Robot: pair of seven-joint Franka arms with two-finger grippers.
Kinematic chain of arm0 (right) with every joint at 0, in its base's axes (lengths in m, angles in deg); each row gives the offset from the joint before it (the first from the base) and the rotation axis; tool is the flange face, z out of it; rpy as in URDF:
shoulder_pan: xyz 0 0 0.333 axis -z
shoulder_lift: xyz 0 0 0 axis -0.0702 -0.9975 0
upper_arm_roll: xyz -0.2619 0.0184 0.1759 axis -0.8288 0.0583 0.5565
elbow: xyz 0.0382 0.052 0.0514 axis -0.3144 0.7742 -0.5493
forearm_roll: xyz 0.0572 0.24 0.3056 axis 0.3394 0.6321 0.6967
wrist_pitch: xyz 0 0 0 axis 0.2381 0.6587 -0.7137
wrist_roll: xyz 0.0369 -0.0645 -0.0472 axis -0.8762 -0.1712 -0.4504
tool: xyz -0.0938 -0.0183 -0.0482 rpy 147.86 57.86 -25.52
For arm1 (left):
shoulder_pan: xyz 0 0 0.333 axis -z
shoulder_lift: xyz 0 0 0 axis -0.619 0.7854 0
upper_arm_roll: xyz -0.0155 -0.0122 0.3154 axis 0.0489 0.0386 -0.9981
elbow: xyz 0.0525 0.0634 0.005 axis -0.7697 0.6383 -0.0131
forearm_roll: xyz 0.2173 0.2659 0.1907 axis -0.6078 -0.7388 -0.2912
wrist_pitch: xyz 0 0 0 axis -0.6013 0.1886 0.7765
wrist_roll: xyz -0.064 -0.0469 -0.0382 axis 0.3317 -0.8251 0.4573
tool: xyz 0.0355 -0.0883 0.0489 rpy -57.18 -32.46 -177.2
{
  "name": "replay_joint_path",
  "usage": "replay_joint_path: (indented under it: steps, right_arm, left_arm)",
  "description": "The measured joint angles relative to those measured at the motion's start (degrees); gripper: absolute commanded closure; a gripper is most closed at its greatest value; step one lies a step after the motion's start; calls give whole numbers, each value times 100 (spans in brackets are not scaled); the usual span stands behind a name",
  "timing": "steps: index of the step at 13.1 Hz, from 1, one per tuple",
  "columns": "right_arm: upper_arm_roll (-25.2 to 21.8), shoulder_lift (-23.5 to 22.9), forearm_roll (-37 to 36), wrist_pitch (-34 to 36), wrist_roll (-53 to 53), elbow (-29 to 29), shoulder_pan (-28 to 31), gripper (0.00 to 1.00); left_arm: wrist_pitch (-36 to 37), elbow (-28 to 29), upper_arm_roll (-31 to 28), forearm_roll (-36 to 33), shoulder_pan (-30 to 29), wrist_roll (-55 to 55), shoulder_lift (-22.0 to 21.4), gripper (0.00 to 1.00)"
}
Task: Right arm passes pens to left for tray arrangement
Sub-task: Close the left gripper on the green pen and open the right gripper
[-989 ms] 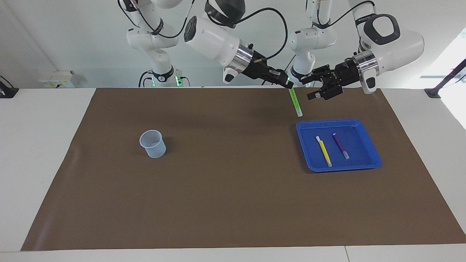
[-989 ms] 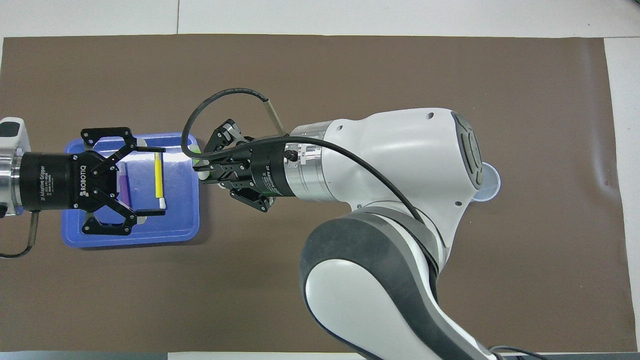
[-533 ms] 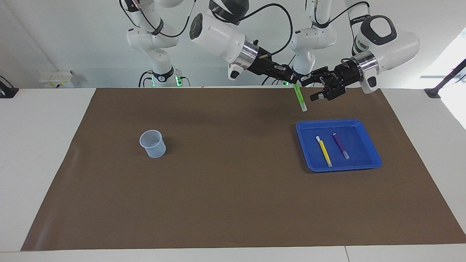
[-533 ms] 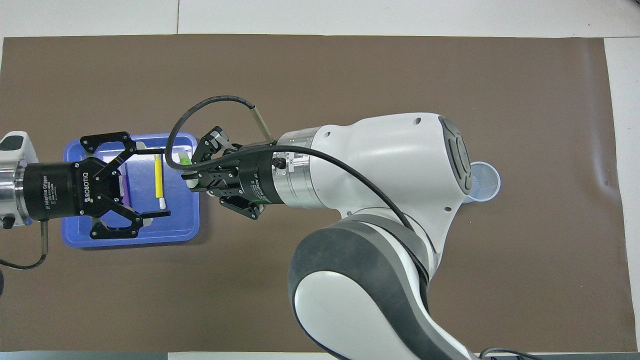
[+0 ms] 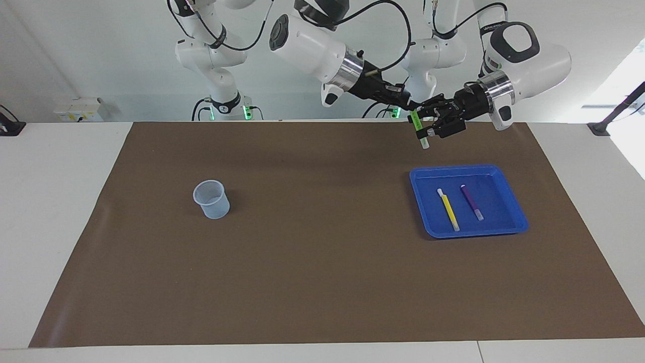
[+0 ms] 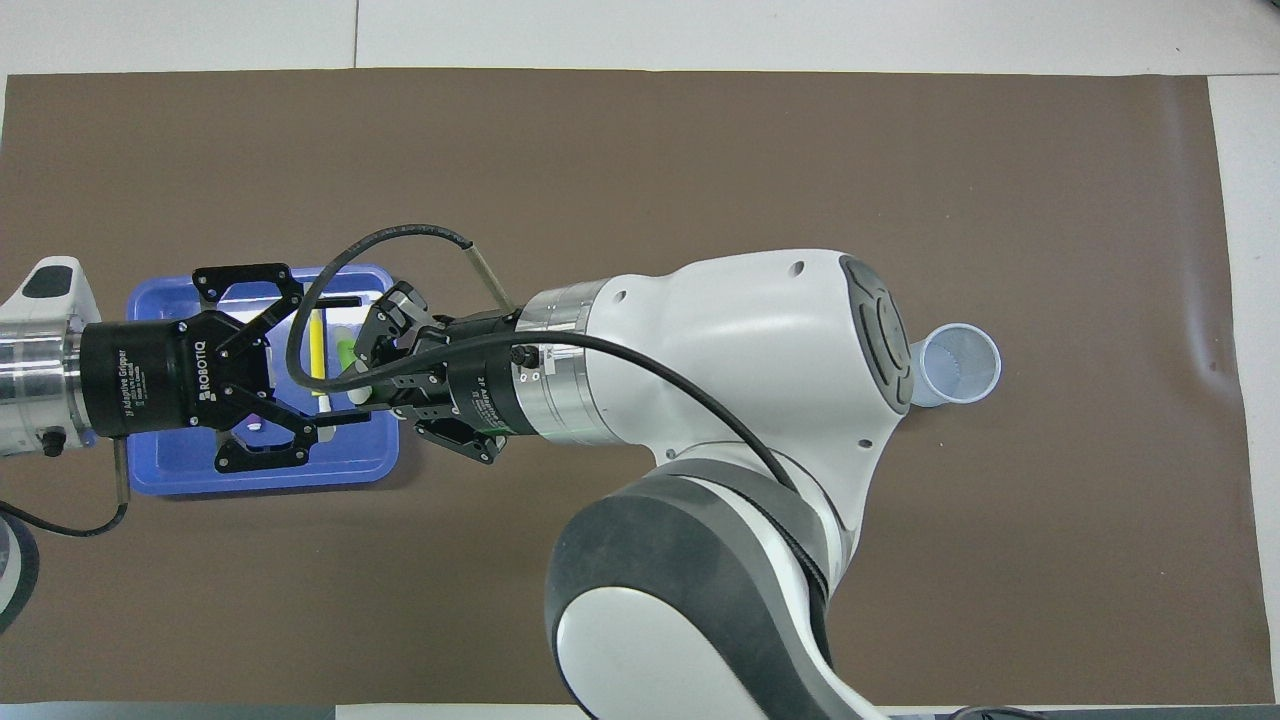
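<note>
My right tool [image 5: 409, 108] pinches the light, stiff, slippery green pen [image 5: 420, 130] by its top; my left tool [image 5: 432, 127], jaws around the lower barrel, isn't clamped yet.

- A white tabletop [image 5: 60, 212] carries a wide brown mat [image 5: 312, 262] over most of its surface.
- A plain pale wall [image 5: 101, 60] rises past the tabletop's robot end.
- A white socket box [image 5: 80, 109] sits low on that wall.
- Bright daylight enters from a window [image 5: 627, 96] at the left arm's end.
</note>
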Motion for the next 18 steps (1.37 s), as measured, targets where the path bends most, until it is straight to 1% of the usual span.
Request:
replay_joint_path:
  steps: [1,4,6,8,10,11,12,13,14,18]
  right_arm:
    - [17,0,-39,-31,50,0,-1,100]
    - [23,0,-52,-35,76,0,-1,100]
    - [23,0,-54,-35,83,0,-1,100]
    - [24,0,-80,-35,95,0,-1,100]
    - [25,0,-113,-35,109,0,-1,100]
    - [26,-1,-117,-36,110,0,-3,100]
    - [27,-1,-127,-39,111,0,-16,100]
    - [27,0,-146,-62,115,-1,-30,100]
    - [27,-1,-166,-75,125,-1,-38,100]
    - [21,-7,-205,-162,215,-3,-39,100]
  left_arm:
    - [2,1,-8,0,-1,4,0,27]
    - [18,2,-21,0,-5,12,0,30]
    - [57,2,-26,0,-38,41,0,35]
    - [186,3,-36,0,-153,119,0,46]
    - [235,3,-42,0,-206,149,0,57]
    - [238,3,-41,0,-208,154,0,65]
    - [240,3,-40,0,-208,156,0,76]
    - [248,4,-40,0,-208,170,0,91]
    - [251,5,-40,0,-208,178,0,100]
    - [276,19,-44,-15,-214,451,-2,100]
